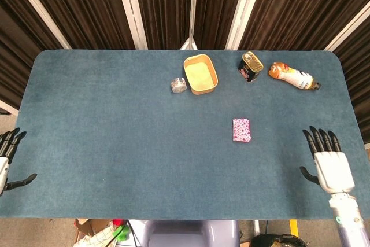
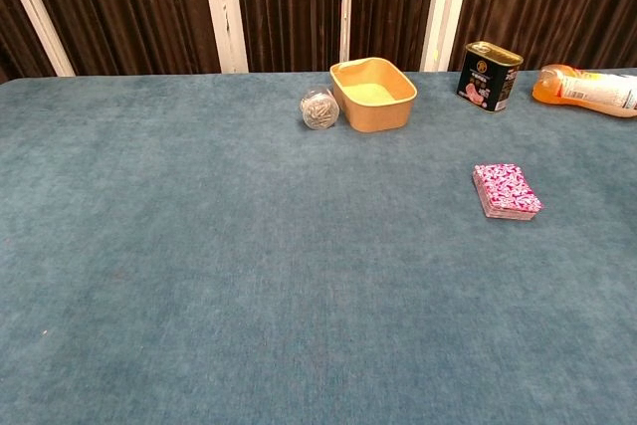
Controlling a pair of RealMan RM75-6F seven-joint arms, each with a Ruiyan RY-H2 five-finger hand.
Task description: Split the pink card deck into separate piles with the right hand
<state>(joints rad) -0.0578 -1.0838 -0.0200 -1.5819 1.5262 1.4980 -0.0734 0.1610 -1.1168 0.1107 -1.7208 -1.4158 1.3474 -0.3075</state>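
Observation:
The pink patterned card deck (image 1: 241,129) lies flat as one stack on the blue table, right of centre; the chest view shows the deck (image 2: 507,191) too. My right hand (image 1: 329,163) hovers at the table's near right edge, fingers spread and empty, well to the right of the deck. At the near left edge, my left hand (image 1: 7,159) is partly cut off by the frame, fingers apart, holding nothing. Neither hand appears in the chest view.
At the back stand a tan bowl (image 1: 200,74), a small glass jar (image 1: 178,85) lying beside it, a dark tin can (image 1: 250,66) and an orange bottle (image 1: 293,75) on its side. Dark curtains hang behind the blue table (image 1: 115,143).

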